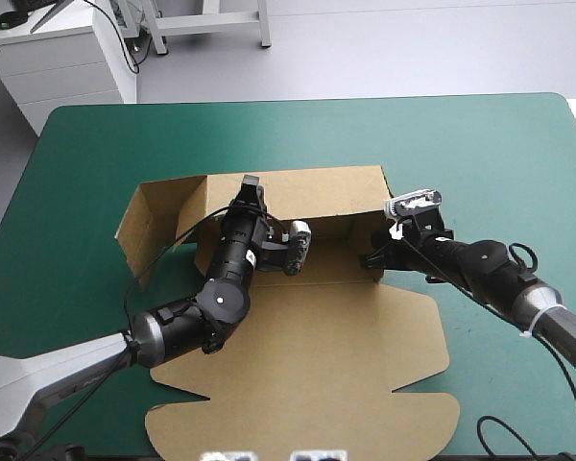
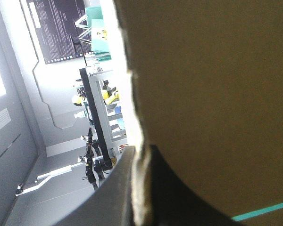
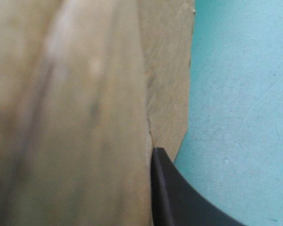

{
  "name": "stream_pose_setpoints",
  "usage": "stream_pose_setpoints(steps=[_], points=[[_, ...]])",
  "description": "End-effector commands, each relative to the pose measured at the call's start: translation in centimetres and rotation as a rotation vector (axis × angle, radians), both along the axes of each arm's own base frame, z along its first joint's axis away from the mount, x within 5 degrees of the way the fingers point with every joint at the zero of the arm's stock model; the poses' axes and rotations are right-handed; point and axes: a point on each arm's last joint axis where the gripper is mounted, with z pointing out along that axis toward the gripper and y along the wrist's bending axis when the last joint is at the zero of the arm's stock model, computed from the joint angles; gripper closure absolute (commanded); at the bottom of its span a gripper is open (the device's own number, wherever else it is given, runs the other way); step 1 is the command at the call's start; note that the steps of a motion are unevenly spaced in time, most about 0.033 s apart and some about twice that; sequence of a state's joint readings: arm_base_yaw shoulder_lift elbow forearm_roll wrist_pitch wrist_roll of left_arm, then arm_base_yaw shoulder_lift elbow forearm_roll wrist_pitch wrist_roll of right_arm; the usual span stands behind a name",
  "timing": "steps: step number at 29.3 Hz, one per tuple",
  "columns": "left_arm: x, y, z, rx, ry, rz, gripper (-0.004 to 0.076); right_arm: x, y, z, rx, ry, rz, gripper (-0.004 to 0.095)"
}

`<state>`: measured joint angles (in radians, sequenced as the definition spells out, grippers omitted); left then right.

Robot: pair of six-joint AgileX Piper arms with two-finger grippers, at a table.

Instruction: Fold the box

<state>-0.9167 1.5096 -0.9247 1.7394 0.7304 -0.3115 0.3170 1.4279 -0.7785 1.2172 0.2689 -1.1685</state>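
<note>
Left gripper (image 1: pixel 252 187) and right gripper (image 1: pixel 377 257), reaching inward, pinch the box (image 1: pixel 317 336)

Brown box (image 2: pixel 212 94) board fills ctr and right of the frame, close up. Its pale cut edge runs from top ctr down to bottom ctr, straight into the left gripper (image 2: pixel 141 149). Black fingers (image 2: pixel 108 197) rise from bottom ctr, all but closed on that edge, one each side w/ board btwn them. Thin strip of teal-green cover (image 2: pixel 269 207) shows at lower right.
</note>
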Motion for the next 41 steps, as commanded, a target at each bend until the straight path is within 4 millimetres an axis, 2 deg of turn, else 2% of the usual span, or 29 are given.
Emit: stream_pose_setpoints(steps=[1, 5, 7, 9, 21, 30, 36, 41], points=[[-0.1, 0.1, 1.9, -0.015, -0.080, -0.008, 0.0643, -0.5, 0.9, 1.6, 0.135, 0.032, 0.034, 0.0924], [-0.1, 0.0, 2.0, -0.010, -0.085, -0.018, 0.0469, -0.5, 0.8, 1.6, 0.134, 0.030, 0.028, 0.0923], [-0.1, 0.0, 2.1, 0.003, -0.102, -0.029, 0.0353, -0.5, 0.8, 1.6, 0.124, 0.026, 0.029, 0.0923], [-0.1, -0.1, 2.1, 0.002, -0.101, -0.031, 0.0309, -0.4, 0.8, 1.7, 0.123, 0.024, 0.030, 0.0923], [-0.5, -0.2, 2.3, -0.006, -0.119, -0.011, 0.0306, 0.5, 0.6, 3.0, 0.087, -0.037, 0.000, 0.0921], [-2.7, -1.7, 2.8, -0.007, -0.181, -0.011, 0.0305, 1.8, 0.8, 2.2, 0.046, -0.015, -0.002, 0.0920], [-3.1, -1.7, 3.1, -0.001, -0.211, 0.020, 0.0305, 2.5, 0.8, 1.7, 0.038, -0.009, -0.018, 0.0920], [-3.1, -1.5, 3.2, 0.008, -0.225, 0.042, 0.0305, 2.9, 0.8, 2.1, 0.046, -0.025, -0.044, 0.0920]])
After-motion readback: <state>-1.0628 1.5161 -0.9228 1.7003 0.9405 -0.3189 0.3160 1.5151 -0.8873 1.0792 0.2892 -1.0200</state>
